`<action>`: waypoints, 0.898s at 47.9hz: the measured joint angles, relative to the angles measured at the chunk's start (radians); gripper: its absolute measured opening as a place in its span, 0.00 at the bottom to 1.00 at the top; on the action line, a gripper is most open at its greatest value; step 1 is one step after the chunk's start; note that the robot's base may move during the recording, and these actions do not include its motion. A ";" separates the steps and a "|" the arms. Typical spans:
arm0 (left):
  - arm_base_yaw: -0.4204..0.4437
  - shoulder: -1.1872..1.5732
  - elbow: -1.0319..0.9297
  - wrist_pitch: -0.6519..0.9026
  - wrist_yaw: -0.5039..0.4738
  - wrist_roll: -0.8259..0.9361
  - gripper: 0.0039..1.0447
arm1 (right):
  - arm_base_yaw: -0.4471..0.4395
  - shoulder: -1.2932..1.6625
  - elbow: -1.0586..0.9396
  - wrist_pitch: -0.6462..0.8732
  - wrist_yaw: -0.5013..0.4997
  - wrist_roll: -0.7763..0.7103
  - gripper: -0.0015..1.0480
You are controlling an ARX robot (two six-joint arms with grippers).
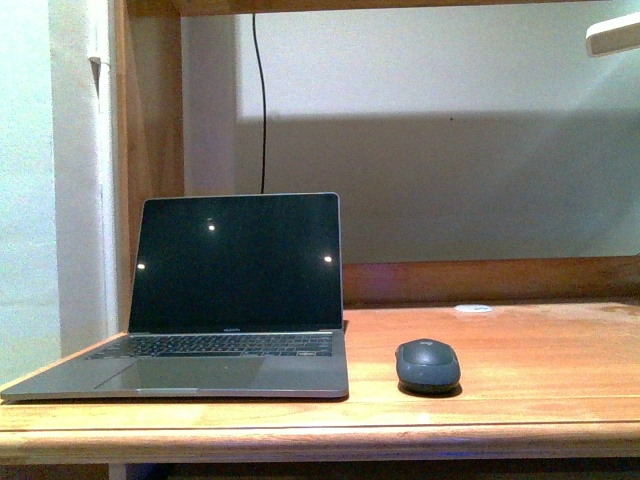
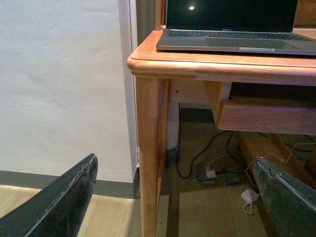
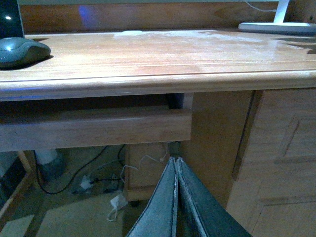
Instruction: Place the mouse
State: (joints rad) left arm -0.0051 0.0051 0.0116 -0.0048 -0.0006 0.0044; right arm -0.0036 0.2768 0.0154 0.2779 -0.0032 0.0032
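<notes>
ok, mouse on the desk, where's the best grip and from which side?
Probably across the mouse's two long flanks at mid-body, coming straight down from above. It lies flat on the desk with a low dome, open wood to its right; the laptop crowds the other side.

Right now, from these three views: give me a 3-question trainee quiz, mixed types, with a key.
1. True or false: the mouse lies on the desk, apart from the laptop.
2. Multiple choice. The left gripper is: A) shut on the mouse, B) open and empty, below desk level, C) resting on the laptop.
3. Fill in: the right gripper's jaws are ____.

Key
1. True. There is bare wood between the two; the mouse is on the side of the robot's right arm.
2. B. The fingers are wide apart, with only floor and the desk leg between them.
3. Shut, with nothing visible between them.
</notes>
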 joint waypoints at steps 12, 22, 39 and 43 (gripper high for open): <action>0.000 0.000 0.000 0.000 0.000 0.000 0.93 | 0.000 -0.069 0.000 -0.069 0.000 0.000 0.03; 0.000 0.000 0.000 0.000 0.000 0.000 0.93 | 0.000 -0.234 0.000 -0.265 0.001 0.000 0.03; 0.000 0.000 0.000 0.000 0.000 0.000 0.93 | 0.001 -0.272 0.000 -0.277 0.001 0.000 0.03; 0.000 0.000 0.000 0.000 0.000 0.000 0.93 | 0.001 -0.272 0.000 -0.277 0.000 -0.001 0.03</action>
State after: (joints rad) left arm -0.0051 0.0051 0.0116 -0.0048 -0.0002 0.0044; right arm -0.0029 0.0048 0.0154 0.0013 -0.0029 0.0021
